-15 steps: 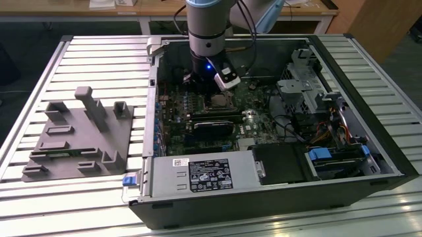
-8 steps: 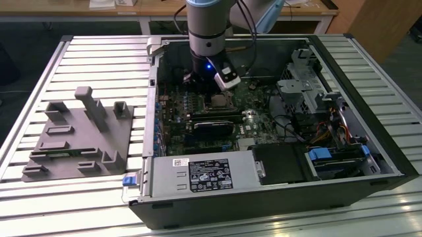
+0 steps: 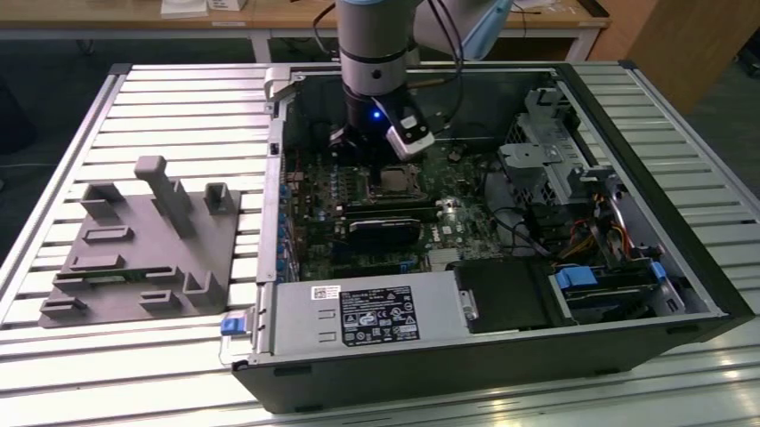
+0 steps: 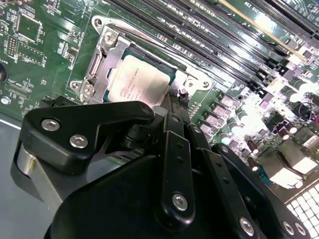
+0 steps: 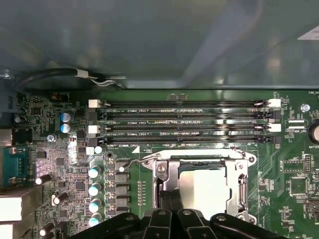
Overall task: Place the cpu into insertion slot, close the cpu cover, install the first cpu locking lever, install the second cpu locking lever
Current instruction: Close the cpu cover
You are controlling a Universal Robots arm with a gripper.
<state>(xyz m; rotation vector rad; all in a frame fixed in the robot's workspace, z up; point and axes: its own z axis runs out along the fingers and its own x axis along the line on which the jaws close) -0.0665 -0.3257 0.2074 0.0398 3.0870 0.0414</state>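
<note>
The cpu (image 5: 207, 186) (image 4: 137, 79), its silvery top showing, lies flat in the insertion slot (image 3: 390, 185) on the green board. The cpu cover (image 5: 169, 172) (image 4: 107, 55), a silver frame, lies down around the chip. A thin wire locking lever (image 5: 134, 162) runs along one edge of the socket, and another (image 5: 244, 153) bends round a corner. My gripper (image 5: 170, 200) (image 4: 178, 99) (image 3: 383, 169) hangs just over the socket's edge beside the chip. Its two black fingers are pressed together, shut, and I see nothing between them.
Several long black memory slots (image 5: 182, 122) lie next to the socket. The computer case walls (image 3: 276, 160) box in the board. A drive cage (image 3: 553, 151) and power supply (image 3: 368, 316) stand inside. A grey fixture block (image 3: 142, 240) sits on the slatted table at the exterior view's left.
</note>
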